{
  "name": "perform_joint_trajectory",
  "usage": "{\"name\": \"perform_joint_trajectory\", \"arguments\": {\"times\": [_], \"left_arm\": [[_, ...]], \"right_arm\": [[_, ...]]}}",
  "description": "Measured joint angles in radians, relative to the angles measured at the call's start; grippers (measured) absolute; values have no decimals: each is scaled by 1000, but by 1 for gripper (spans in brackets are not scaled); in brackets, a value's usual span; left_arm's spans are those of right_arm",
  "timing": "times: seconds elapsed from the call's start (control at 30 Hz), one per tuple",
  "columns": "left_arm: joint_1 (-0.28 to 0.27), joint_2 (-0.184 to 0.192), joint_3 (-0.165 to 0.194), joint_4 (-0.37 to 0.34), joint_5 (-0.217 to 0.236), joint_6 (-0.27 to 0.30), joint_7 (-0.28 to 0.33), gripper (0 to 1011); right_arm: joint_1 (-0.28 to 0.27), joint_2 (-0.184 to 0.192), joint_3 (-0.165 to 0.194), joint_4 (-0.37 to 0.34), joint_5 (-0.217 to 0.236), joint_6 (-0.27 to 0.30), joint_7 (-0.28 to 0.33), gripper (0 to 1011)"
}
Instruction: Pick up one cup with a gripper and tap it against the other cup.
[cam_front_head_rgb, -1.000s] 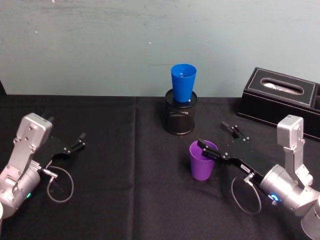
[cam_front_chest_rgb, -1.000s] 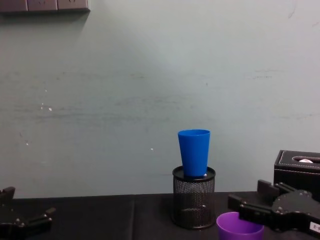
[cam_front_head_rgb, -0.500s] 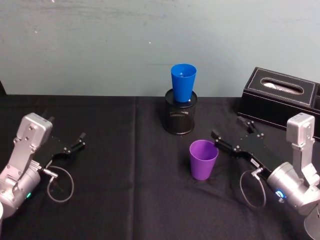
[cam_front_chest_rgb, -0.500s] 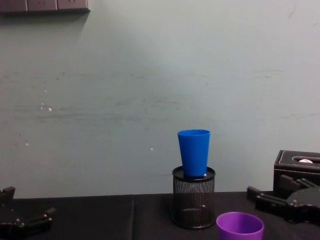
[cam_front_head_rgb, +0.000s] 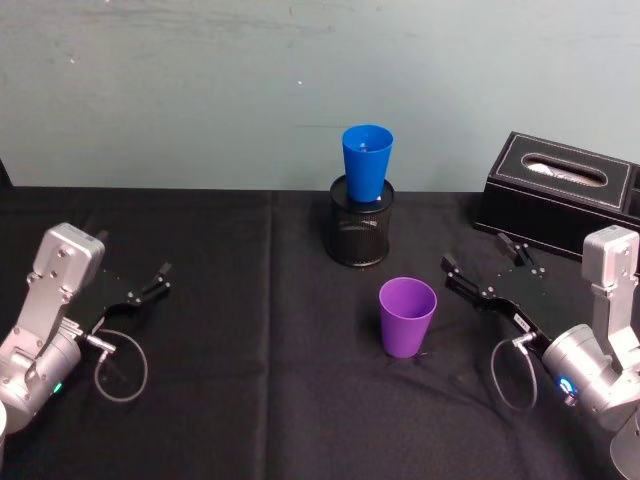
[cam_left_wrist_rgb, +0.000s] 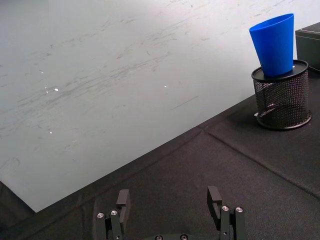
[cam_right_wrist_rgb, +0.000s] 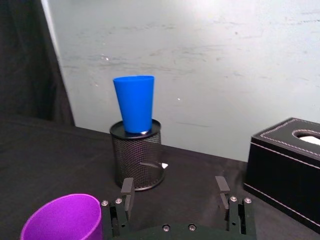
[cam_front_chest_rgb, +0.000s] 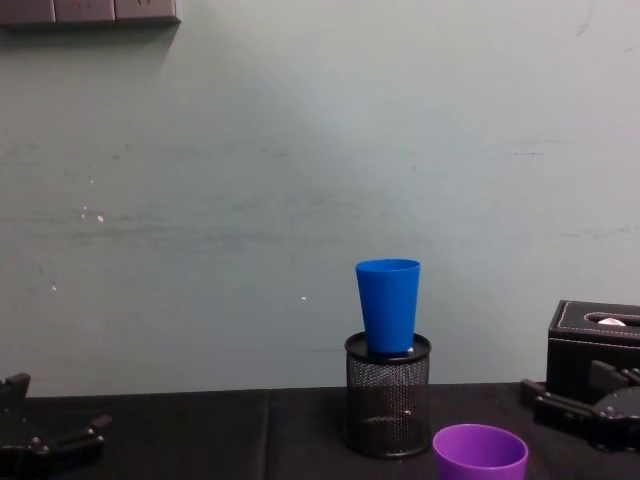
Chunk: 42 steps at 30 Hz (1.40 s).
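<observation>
A tall blue plastic cup (cam_front_head_rgb: 367, 164) sits on a black mesh pen holder (cam_front_head_rgb: 360, 234). Nearer, a short purple plastic cup (cam_front_head_rgb: 406, 317) stands upright and free on the black tablecloth (cam_front_head_rgb: 250, 400); it looks light, smooth and slightly flexible, best pinched across its rim. The right gripper (cam_front_head_rgb: 485, 267) waits spread just beside it; the left gripper (cam_front_head_rgb: 160, 278) is parked well apart, fingers also spread.

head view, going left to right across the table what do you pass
left gripper → mesh pen holder with the blue cup standing on it → purple cup → right gripper → black tissue box
</observation>
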Motion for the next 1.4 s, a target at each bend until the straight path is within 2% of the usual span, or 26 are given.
{"name": "perform_joint_trajectory", "arguments": {"times": [0.27, 0.77, 1.4], "left_arm": [[0, 0, 0, 0, 0, 0, 0, 1011], [0, 0, 0, 0, 0, 0, 0, 1011], [0, 0, 0, 0, 0, 0, 0, 1011]], "right_arm": [[9, -18, 19, 50, -22, 1, -8, 1003], [28, -36, 31, 124, -44, -2, -1, 1003], [32, -41, 31, 138, -52, -1, 6, 1003]]}}
